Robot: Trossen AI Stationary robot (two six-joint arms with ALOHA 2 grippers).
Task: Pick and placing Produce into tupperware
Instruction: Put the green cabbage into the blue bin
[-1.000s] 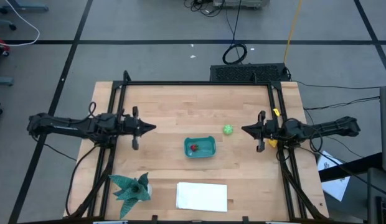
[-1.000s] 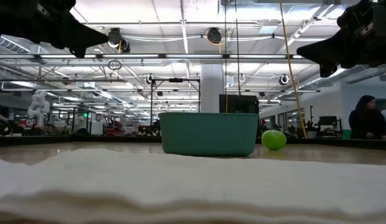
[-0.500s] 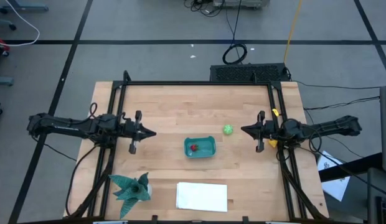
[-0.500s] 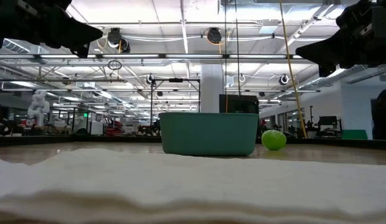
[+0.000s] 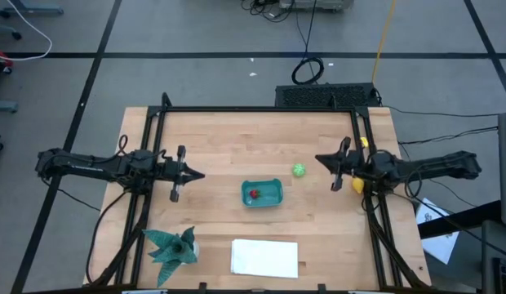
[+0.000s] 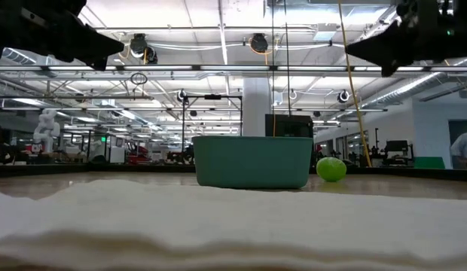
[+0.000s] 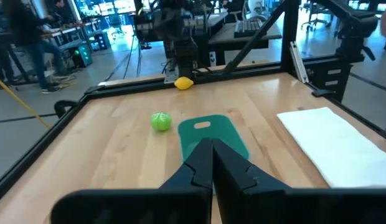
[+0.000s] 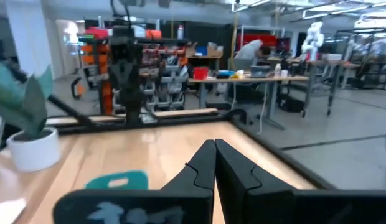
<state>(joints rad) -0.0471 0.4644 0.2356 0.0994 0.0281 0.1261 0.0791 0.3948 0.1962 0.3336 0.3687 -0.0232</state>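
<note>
The teal tupperware [image 5: 262, 193] stands mid-table with the red produce piece [image 5: 254, 194] inside it. The light green round piece [image 5: 299, 170] lies on the wood just beyond the tub's far right corner. The yellow piece [image 5: 357, 185] lies on the table by the right arm, and the left wrist view shows it too [image 7: 183, 83]. My left gripper [image 5: 202, 174] is shut, hanging above the table left of the tub. My right gripper [image 5: 317, 159] is shut, raised above the table right of the green piece. Both hold nothing.
A flat white folded cloth [image 5: 264, 257] lies at the near edge. A spiky teal-green plant in a white pot [image 5: 173, 247] stands at the near left. A black frame [image 5: 257, 109] runs around the table's far and side edges. Bare wood lies around the tub.
My right gripper has risen and shifted a little toward the table's far edge, staying shut; more of the yellow piece shows beside its arm. My left gripper has rolled slightly about its own axis without leaving its place. The tub and the produce have not moved.
</note>
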